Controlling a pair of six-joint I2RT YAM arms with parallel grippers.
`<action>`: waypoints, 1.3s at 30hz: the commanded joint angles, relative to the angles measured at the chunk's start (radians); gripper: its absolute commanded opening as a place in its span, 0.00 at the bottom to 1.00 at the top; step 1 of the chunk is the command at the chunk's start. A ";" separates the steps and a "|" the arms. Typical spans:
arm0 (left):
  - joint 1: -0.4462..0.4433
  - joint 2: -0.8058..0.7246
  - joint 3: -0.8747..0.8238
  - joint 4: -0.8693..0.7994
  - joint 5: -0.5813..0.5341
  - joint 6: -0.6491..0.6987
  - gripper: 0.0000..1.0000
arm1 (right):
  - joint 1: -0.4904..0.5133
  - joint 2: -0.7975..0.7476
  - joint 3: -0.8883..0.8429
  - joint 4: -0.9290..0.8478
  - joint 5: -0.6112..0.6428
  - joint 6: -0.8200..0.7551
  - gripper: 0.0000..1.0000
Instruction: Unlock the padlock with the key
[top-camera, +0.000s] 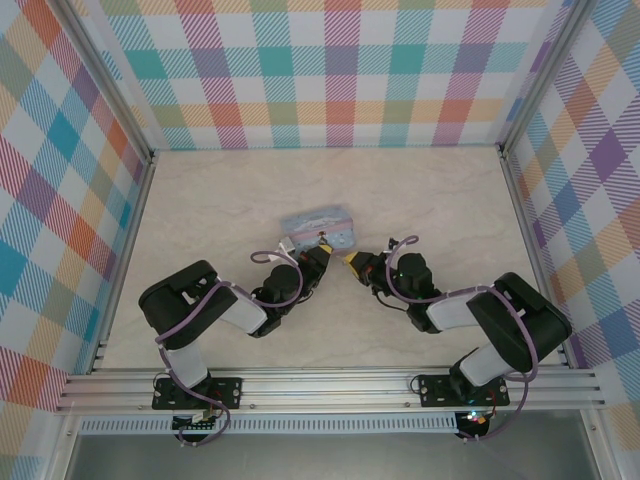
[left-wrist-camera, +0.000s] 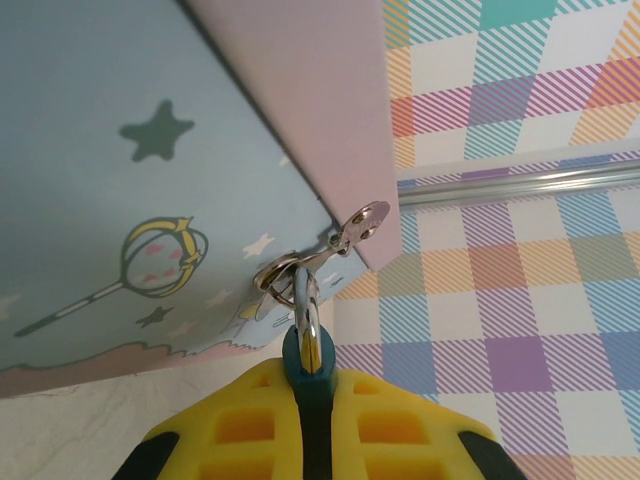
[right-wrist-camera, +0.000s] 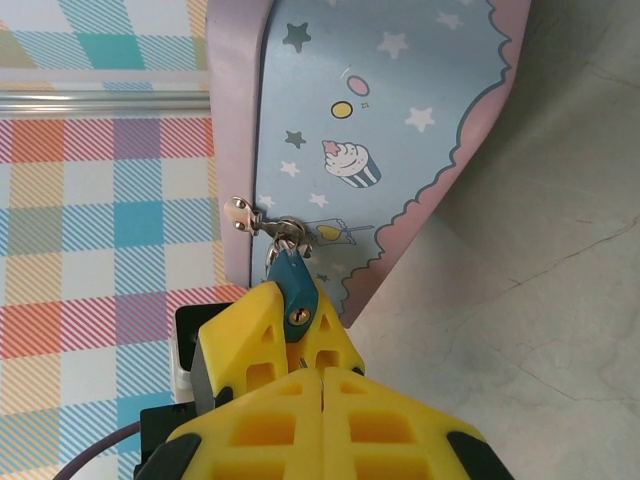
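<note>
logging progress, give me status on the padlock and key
Left fingers shut on the padlock, shackle through the tin hasp. Right fingers shut beside it, key not made out. Keyhole bare.

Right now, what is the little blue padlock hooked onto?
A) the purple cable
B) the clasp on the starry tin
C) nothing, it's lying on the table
B: the padlock hangs by its shackle from the metal clasp on the starry tin.
</note>
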 joint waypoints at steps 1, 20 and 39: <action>-0.004 0.008 0.022 0.045 -0.025 -0.012 0.00 | 0.014 -0.002 0.031 -0.015 0.048 0.003 0.04; -0.006 0.019 0.025 0.045 -0.015 -0.024 0.00 | 0.026 0.093 0.073 0.034 0.041 0.020 0.05; -0.007 0.029 0.027 0.045 -0.010 -0.022 0.00 | 0.027 0.052 0.064 0.010 0.035 0.013 0.05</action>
